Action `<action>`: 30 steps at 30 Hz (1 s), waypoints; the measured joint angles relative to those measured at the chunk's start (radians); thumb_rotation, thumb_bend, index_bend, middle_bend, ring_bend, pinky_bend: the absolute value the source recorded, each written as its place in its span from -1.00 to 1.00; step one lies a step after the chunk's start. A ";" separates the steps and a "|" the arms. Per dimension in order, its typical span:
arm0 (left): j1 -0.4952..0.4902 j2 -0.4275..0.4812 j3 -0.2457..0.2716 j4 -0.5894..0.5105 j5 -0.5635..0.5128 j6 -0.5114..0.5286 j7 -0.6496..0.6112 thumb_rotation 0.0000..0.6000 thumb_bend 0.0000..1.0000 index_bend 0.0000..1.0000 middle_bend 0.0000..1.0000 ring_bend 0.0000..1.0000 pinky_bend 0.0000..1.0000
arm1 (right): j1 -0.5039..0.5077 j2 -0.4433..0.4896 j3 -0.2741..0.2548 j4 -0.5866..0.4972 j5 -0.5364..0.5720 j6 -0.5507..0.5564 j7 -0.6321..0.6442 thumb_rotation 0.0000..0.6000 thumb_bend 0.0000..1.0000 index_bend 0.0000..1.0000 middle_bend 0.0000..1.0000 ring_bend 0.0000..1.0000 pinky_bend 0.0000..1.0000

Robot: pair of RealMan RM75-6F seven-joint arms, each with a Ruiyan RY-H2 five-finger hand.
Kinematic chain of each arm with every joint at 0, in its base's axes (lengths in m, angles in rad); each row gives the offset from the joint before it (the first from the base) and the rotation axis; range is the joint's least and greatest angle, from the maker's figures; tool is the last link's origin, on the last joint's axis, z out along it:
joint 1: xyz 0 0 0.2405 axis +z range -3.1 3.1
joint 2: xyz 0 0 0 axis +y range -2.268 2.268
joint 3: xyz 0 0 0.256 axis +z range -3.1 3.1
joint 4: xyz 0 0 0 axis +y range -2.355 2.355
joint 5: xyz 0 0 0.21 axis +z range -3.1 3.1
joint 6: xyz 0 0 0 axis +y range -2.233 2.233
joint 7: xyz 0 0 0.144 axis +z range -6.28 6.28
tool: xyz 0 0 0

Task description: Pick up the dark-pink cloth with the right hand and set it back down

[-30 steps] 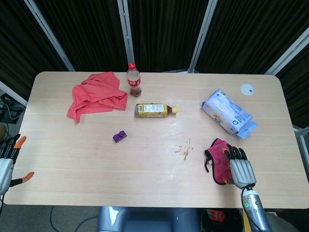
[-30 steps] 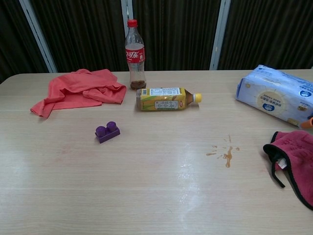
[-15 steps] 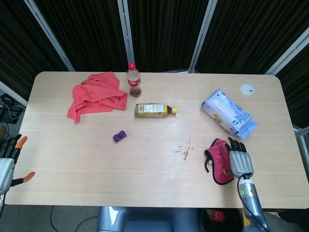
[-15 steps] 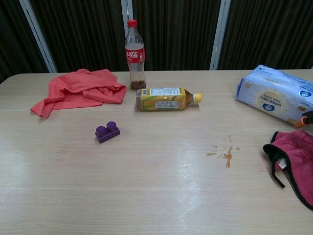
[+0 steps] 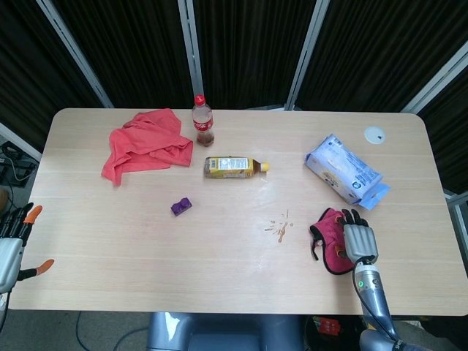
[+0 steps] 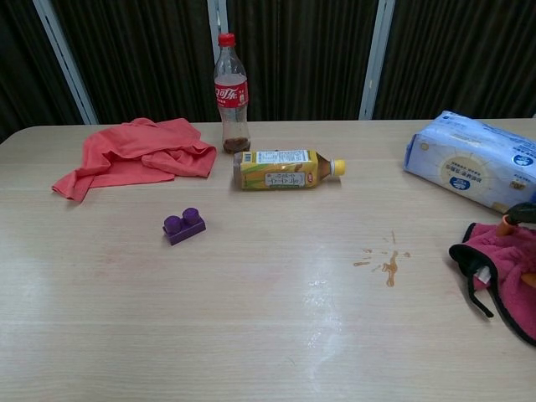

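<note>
Dark curtains hang behind the pale wooden bench (image 5: 234, 285). At its right front lies the dark-pink cloth (image 5: 332, 230), bunched under the right hand (image 5: 358, 238), whose fingers rest on it; whether they grip it I cannot tell. Brown spill marks (image 5: 279, 228) lie just left. The left hand (image 5: 13, 245) hangs off the bench's left edge, fingers apart, holding nothing.

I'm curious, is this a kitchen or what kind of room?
Probably a robot test room, not a kitchen: black curtains surround one bare wooden table holding odd items, like a toy brick and a lying bottle.

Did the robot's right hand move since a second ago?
Yes. The right hand slid farther over the dark-pink cloth, toward the blue-and-white packet.
</note>
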 measured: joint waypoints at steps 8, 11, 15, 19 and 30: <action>-0.004 -0.003 -0.001 0.001 -0.002 -0.004 -0.005 1.00 -1.00 -1.00 -1.00 -1.00 -1.00 | 0.018 -0.036 -0.007 -0.011 -0.112 0.042 0.098 1.00 -0.11 0.39 0.15 -0.02 0.47; -0.003 -0.003 -0.002 0.000 -0.005 -0.004 -0.006 1.00 -1.00 -1.00 -1.00 -1.00 -1.00 | 0.031 -0.058 -0.004 -0.026 -0.109 0.040 0.086 1.00 -0.11 0.40 0.16 -0.01 0.49; -0.002 0.000 -0.004 -0.002 -0.013 -0.004 -0.012 1.00 -1.00 -1.00 -1.00 -1.00 -1.00 | 0.046 -0.095 0.002 -0.026 -0.095 0.030 0.069 1.00 -0.10 0.41 0.16 -0.01 0.49; -0.004 0.001 -0.004 -0.003 -0.013 -0.006 -0.016 1.00 -1.00 -1.00 -1.00 -1.00 -1.00 | 0.065 -0.142 0.015 -0.018 -0.075 0.019 0.054 1.00 -0.10 0.41 0.16 -0.01 0.49; -0.012 0.005 -0.009 -0.008 -0.045 -0.036 -0.024 1.00 -1.00 -1.00 -1.00 -1.00 -1.00 | 0.165 -0.275 0.072 0.008 -0.060 -0.008 -0.002 1.00 -0.10 0.41 0.16 -0.01 0.49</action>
